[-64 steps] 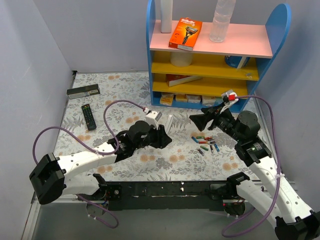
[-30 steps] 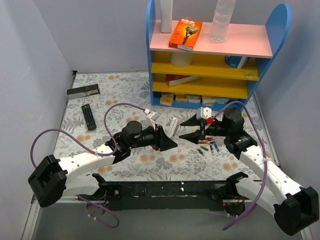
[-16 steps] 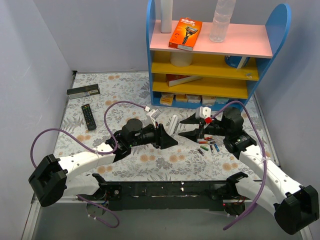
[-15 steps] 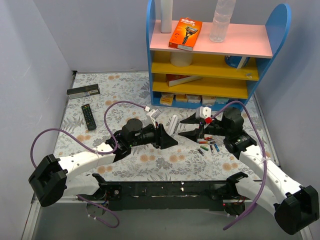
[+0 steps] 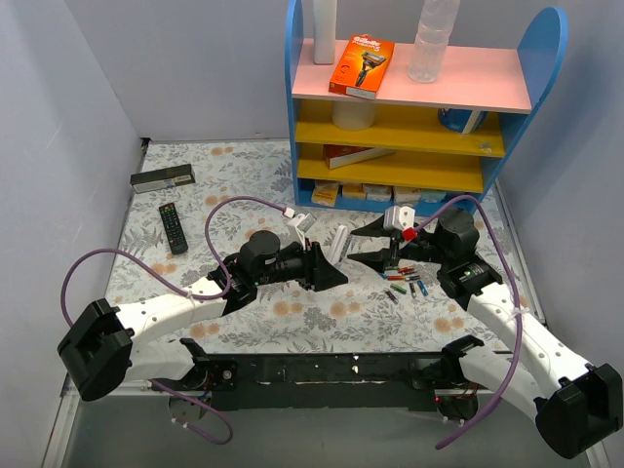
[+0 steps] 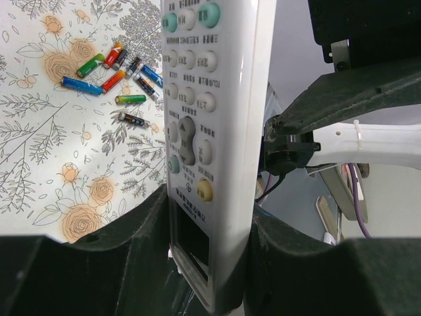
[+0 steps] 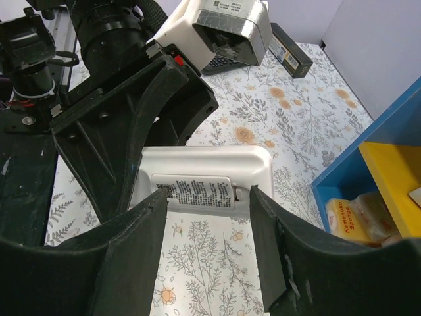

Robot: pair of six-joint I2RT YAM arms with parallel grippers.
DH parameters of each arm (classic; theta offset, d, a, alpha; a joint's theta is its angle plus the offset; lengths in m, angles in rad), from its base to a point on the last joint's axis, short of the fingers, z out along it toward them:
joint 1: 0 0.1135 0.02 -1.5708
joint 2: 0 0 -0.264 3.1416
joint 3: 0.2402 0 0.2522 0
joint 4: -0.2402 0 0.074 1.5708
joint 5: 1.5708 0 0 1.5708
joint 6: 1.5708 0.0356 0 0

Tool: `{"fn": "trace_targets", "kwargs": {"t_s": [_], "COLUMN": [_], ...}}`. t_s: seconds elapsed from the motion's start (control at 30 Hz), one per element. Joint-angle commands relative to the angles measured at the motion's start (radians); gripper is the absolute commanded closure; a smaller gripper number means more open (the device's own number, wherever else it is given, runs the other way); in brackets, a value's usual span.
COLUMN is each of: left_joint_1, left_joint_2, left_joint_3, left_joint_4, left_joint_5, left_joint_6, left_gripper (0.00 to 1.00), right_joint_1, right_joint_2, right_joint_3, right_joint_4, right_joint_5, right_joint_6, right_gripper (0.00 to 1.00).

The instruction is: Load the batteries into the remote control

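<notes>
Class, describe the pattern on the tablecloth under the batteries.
The tablecloth is white with orange flowers and grey leafy sprigs; clearest in the left wrist view.

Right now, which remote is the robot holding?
The white remote, clamped in the left gripper above the table. The black remote lies flat on the table, far left, with no gripper near it.

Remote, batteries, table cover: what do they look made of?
Remote: hard white plastic, smooth with a slight sheen; printed label on its back. Buttons look rubbery, not certain. Batteries: probably metal cells in glossy coloured wrap. Table cover: matt printed floral sheet, cloth or vinyl, cannot tell.
</notes>
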Motion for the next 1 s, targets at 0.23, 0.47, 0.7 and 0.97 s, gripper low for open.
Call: {"fn": "trace_targets", "kwargs": {"t_s": [0.23,0.47,0.7,0.97], "left_joint_1": [0.0,0.0,0.0,0.001], "left_joint_2": [-0.015,-0.004,-0.001,-0.008], "left_joint_3": [0.051,0.063,0.069,0.069], "left_joint_4": [0.006,0.009,0.014,-0.003], "left_joint_5": [0.018,0.037,0.051,0.019], "left_joint_6": [0.014,0.022,0.031,0.037], "left_gripper": [1.0,1.0,1.0,1.0], "right_joint_1": [0.009,0.015,0.033,0.059], "right_joint_2": [0.02,0.031,0.057,0.102], "right_joint_3": [0.033,0.025,0.032,0.042], "right_joint_4": [0.036,0.027,-0.022,-0.131], "right_joint_5": [-0.048,-0.04,-0.007,-0.023], "right_joint_6": [-0.003,-0.013,-0.06,-0.127], "right_gripper": [0.42,0.43,0.44,0.5]}}
